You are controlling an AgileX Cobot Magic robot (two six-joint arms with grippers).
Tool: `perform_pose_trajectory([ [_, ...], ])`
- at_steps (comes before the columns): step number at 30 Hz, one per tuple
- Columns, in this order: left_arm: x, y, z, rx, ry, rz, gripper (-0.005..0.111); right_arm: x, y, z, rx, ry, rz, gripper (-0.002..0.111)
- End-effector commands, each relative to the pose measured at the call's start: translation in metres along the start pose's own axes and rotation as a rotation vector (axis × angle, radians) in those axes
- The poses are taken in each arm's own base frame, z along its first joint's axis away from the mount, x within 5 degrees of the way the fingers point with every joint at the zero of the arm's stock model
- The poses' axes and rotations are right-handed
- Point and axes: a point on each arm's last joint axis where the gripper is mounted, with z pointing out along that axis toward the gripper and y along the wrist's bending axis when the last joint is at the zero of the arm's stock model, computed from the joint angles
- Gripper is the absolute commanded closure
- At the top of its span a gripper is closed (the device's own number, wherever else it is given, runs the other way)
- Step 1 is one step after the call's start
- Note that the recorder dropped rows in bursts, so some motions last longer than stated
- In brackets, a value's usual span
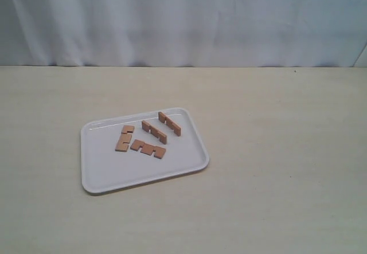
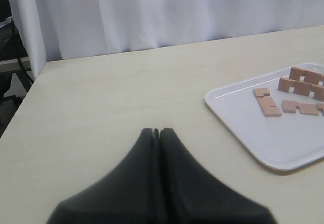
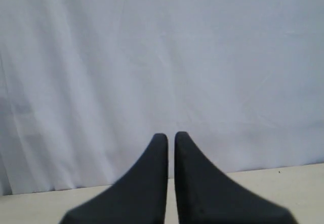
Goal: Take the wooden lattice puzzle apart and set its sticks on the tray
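Observation:
No assembled lattice puzzle shows; its sticks lie apart on the white tray (image 1: 114,171). Two sticks lie flat (image 1: 124,138) (image 1: 148,148), and two stand on edge with notches down (image 1: 154,132) (image 1: 170,124). Neither arm appears in the exterior view. In the left wrist view the left gripper (image 2: 157,131) is shut and empty over bare table, well away from the tray (image 2: 263,138) and the sticks (image 2: 267,102). The right gripper (image 3: 171,135) faces the curtain, its fingers almost touching with nothing between them; neither tray nor sticks show there.
A pale tabletop (image 1: 275,151) surrounds the tray. A white curtain (image 1: 183,19) hangs behind the table's far edge. In the left wrist view the table's side edge (image 2: 23,95) shows, with dark equipment beyond it.

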Motion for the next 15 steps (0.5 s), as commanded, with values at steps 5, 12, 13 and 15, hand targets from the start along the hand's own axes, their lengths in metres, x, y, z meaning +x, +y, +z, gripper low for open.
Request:
perform_pose_trajectory([
  [5,0.000,0.000,0.000,-0.001,-0.009,0.001,0.107,0.013,-0.002,0.000,0.009,0.084,0.016,0.104],
  [12,0.000,0.000,0.000,-0.001,-0.009,0.001,0.107,0.047,-0.011,0.006,0.021,0.083,-0.070,0.104],
  [13,0.000,0.000,0.000,-0.001,-0.009,0.001,0.107,0.055,-0.013,0.006,0.024,0.088,-0.082,0.104],
  [15,0.000,0.000,0.000,-0.001,-0.009,0.001,0.107,0.069,-0.017,0.007,0.029,0.095,-0.121,0.104],
])
